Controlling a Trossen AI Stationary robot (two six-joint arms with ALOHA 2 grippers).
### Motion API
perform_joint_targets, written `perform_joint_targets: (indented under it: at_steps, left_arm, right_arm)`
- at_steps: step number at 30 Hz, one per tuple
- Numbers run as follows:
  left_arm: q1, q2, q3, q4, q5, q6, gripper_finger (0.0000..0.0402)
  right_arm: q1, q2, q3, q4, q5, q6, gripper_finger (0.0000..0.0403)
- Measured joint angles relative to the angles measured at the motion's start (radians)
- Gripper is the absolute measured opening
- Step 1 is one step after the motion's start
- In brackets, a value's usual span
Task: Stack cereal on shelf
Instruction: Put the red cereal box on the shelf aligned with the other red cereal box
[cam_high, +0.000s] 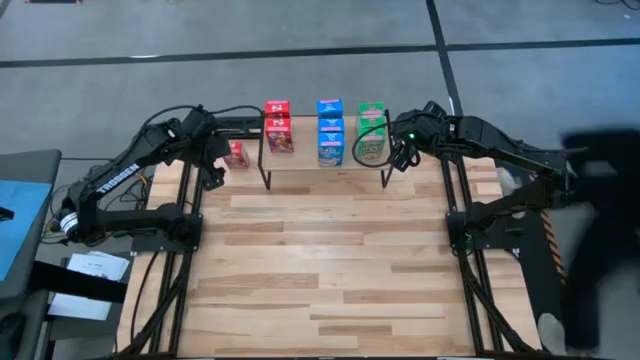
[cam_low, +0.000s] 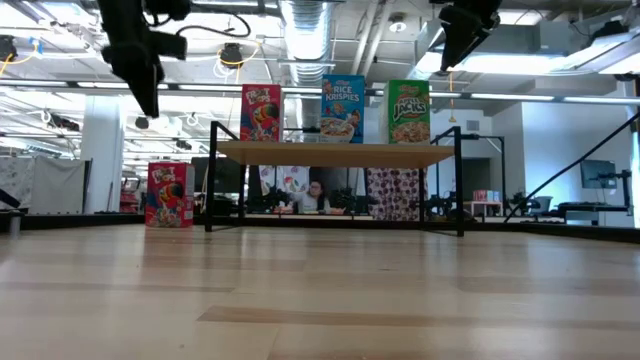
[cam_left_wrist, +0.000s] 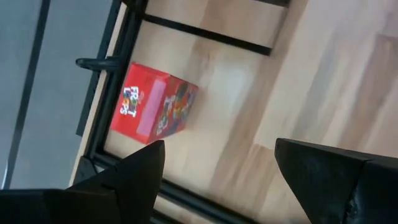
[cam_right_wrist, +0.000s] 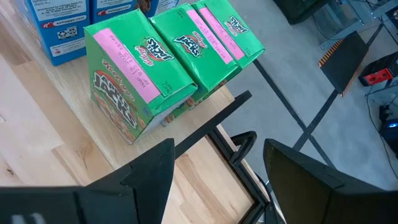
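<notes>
With the last red cereal box (cam_high: 236, 153) standing on the table off the shelf's (cam_high: 310, 170) left end, we should lower the left gripper (cam_high: 214, 176), fingers spread and empty, squarely over it while the right gripper (cam_high: 401, 157), likewise released, waits at the shelf's right end.

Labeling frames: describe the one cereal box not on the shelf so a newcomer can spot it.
Find the shelf at the table's far edge. Just off its left end, beneath the left gripper, a red cereal box stands on the tabletop. All other boxes sit on the shelf.
</notes>
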Motion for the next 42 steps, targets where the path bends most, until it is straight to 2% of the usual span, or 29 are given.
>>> perform_joint_targets:
  at_steps: [8,20,25,32,42]
  left_arm:
    - [0.072,0.034,-0.073,0.155,-0.004,0.060,0.0293]
    - [0.217,0.097,-0.118,0.274,0.008,0.142,0.0293]
    - [0.238,0.148,-0.118,0.273,0.040,0.178,0.0293]
    - [0.254,0.225,-0.118,0.322,0.030,0.176,0.0293]
    - [0.255,0.245,-0.118,0.347,0.001,0.203,0.0293]
  right_arm:
    - [0.000,0.000,0.000,0.000,0.000,0.000,0.0269]
    - [0.000,0.000,0.000,0.000,0.000,-0.001,0.0269]
    - [0.000,0.000,0.000,0.000,0.000,-0.001,0.0269]
    - [0.000,0.000,0.000,0.000,0.000,0.015,0.0269]
    - [0.000,0.000,0.000,0.000,-0.024,0.016,0.0269]
